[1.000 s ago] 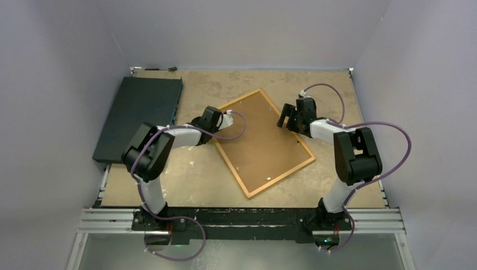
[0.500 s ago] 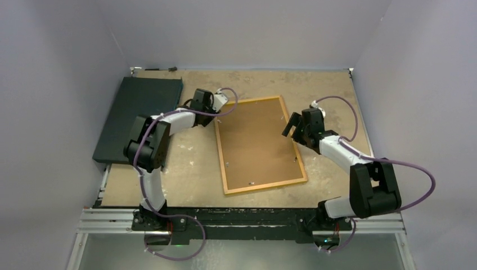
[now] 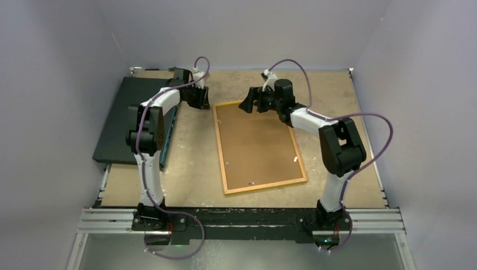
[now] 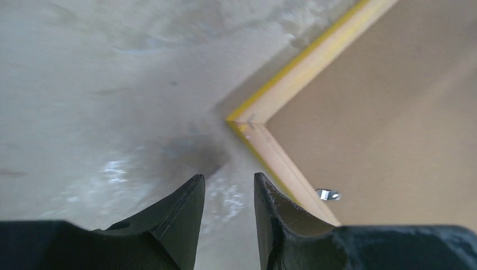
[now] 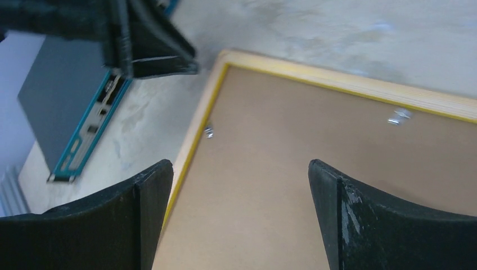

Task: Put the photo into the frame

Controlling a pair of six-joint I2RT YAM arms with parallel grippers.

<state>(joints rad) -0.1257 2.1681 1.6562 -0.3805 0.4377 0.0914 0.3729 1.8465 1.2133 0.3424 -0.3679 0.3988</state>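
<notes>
The frame (image 3: 220, 152) lies face down mid-table, its wood-toned back up and a brown backing board (image 3: 256, 143) inside it. The photo is out of view. My left gripper (image 3: 203, 101) hovers just off the frame's far left corner (image 4: 247, 121), jaws narrowly open with only table between them (image 4: 228, 177). My right gripper (image 3: 246, 105) hangs over the frame's far edge (image 5: 337, 81), wide open above the backing board (image 5: 281, 157), holding nothing (image 5: 239, 163). Small metal clips (image 4: 328, 194) sit along the inner rim.
A dark flat slab (image 3: 138, 115) with a teal edge (image 5: 84, 140) lies at the far left, close behind the left arm. Walls close in the table on three sides. The left gripper's fingers (image 5: 152, 50) show at the top left of the right wrist view.
The frame swung from a diagonal to nearly square with the table, then stayed put. My left gripper moved away to the far left corner and narrowed slightly. My right gripper swung left to the far edge.
</notes>
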